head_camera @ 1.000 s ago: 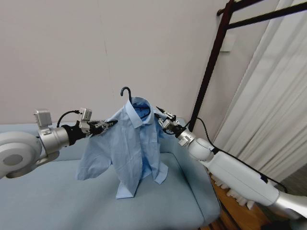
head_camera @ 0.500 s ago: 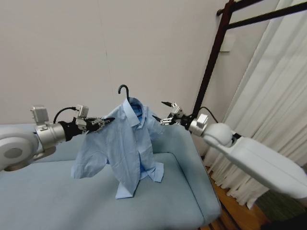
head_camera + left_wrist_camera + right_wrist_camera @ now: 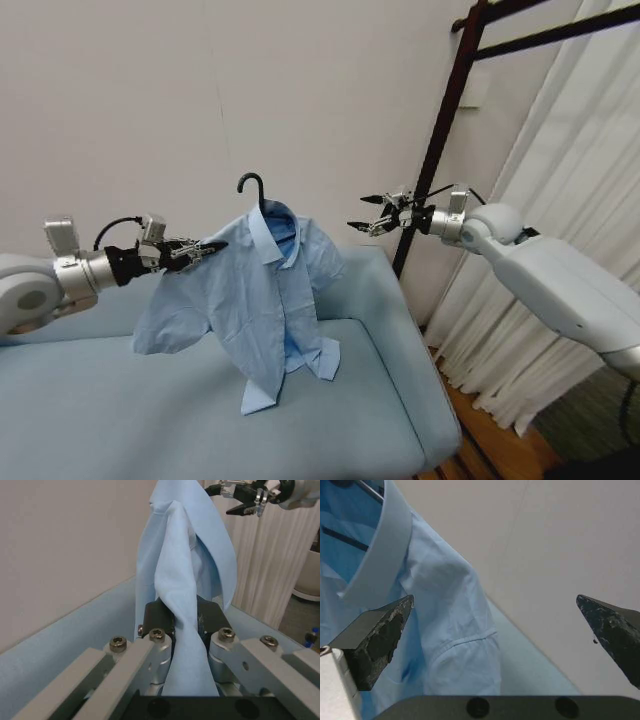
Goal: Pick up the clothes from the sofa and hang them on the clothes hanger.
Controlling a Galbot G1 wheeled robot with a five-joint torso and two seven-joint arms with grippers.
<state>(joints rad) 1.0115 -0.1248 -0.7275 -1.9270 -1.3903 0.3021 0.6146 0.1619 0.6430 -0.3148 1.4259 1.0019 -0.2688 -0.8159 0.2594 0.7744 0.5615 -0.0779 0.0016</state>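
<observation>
A light blue shirt (image 3: 265,300) is held up in the middle of the head view. It is hung on a black hanger (image 3: 250,185), and the hook is seen above the collar. The blue sofa (image 3: 380,420) is seen below it. Whether the shirt's bottom edge touches the seat cannot be told.

At the left of the frame, the left gripper (image 3: 205,247) is closed tight on the shirt's shoulder. In the left wrist view, cloth is seen pinched between its fingers.

The right gripper (image 3: 372,213), right of the middle, is wide open and empty, apart from the shirt. The dark rack (image 3: 440,130) is seen at the upper right.

The shirt is judged light, soft and floppy, so it could slip off the hanger if tipped. The stiff hanger near the hook is thought the better place to be held.
</observation>
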